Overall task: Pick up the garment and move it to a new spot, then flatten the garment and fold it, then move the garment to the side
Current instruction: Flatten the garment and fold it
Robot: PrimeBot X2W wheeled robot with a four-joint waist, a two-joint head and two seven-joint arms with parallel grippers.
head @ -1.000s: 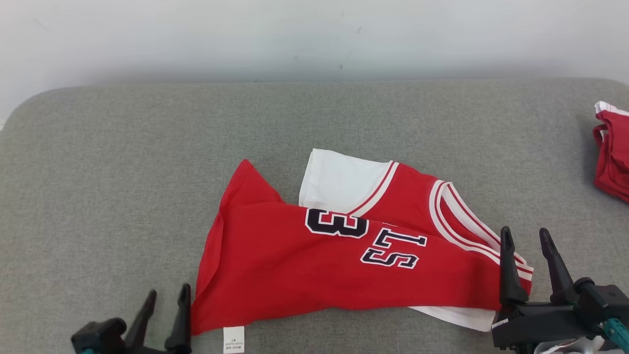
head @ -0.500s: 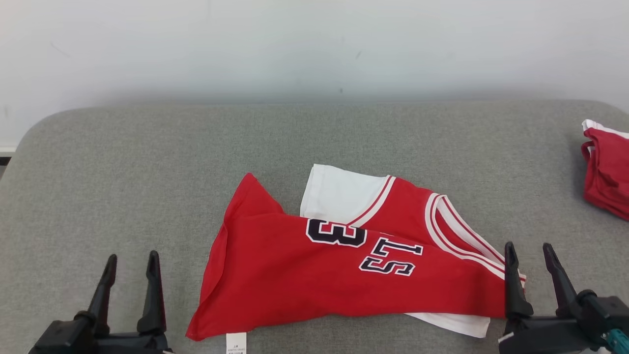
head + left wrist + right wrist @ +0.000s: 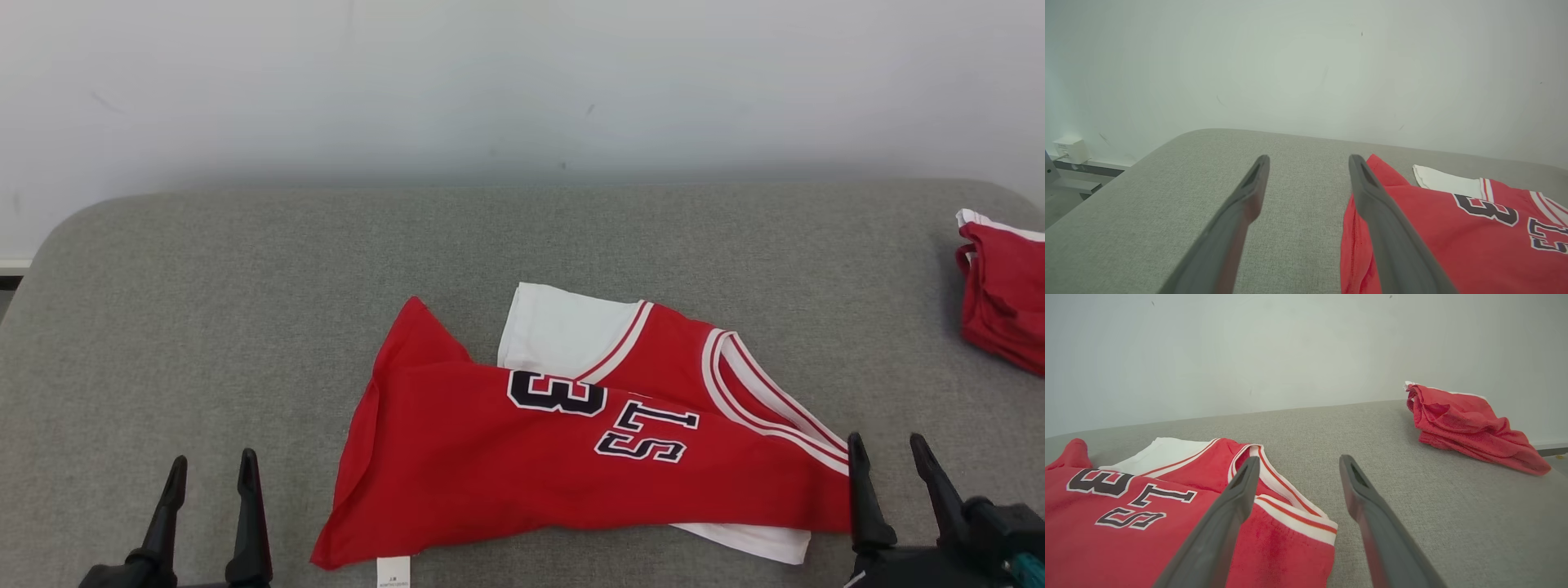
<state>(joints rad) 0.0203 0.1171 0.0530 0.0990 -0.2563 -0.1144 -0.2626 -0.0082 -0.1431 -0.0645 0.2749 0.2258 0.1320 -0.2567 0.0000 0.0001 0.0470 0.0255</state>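
Observation:
The garment (image 3: 522, 465) is a red jersey with white trim and dark lettering, lying loosely folded on the grey padded table (image 3: 245, 286), near its front edge. It also appears in the left wrist view (image 3: 1437, 237) and the right wrist view (image 3: 1147, 522). My left gripper (image 3: 211, 467) hovers open at the lower left, apart from the jersey's left corner, nothing between its fingers. My right gripper (image 3: 888, 453) stands open at the lower right, just beside the jersey's striped armhole edge, also holding nothing.
A second crumpled red garment (image 3: 1004, 294) lies at the table's right edge, also in the right wrist view (image 3: 1470, 424). A pale wall (image 3: 522, 82) rises behind the table. Bare grey surface lies left of and behind the jersey.
The head camera has tilted up, so the scene sits lower in the picture. The left gripper has shifted left, away from the jersey's corner, and the right gripper sits lower in view.

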